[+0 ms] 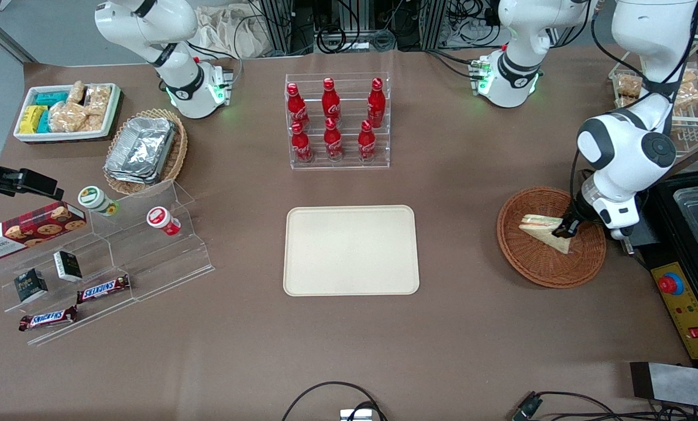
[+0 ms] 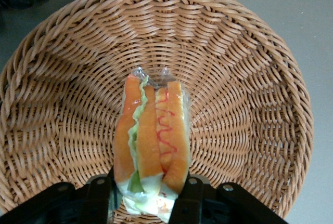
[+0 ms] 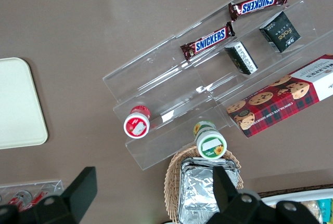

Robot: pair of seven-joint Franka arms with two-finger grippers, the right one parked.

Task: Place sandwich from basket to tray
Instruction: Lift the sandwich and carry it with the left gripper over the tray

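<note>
The sandwich (image 1: 542, 229) is a pale wedge lying in the round reddish-brown wicker basket (image 1: 536, 263) toward the working arm's end of the table. My left gripper (image 1: 566, 228) is down in the basket at the sandwich's end and shut on it. In the left wrist view the wrapped sandwich (image 2: 153, 141) shows orange and green layers. It sits between the two black fingers (image 2: 190, 198), which press on both of its sides, with the basket (image 2: 250, 78) weave around it. The cream tray (image 1: 350, 250) lies flat at mid table with nothing on it.
A rack of red bottles (image 1: 338, 123) stands farther from the camera than the tray. A control box with a red button (image 1: 676, 286) sits beside the basket. An acrylic snack stand (image 1: 109, 257), an oval basket of foil trays (image 1: 144, 149) and a white snack bin (image 1: 65, 111) lie toward the parked arm's end.
</note>
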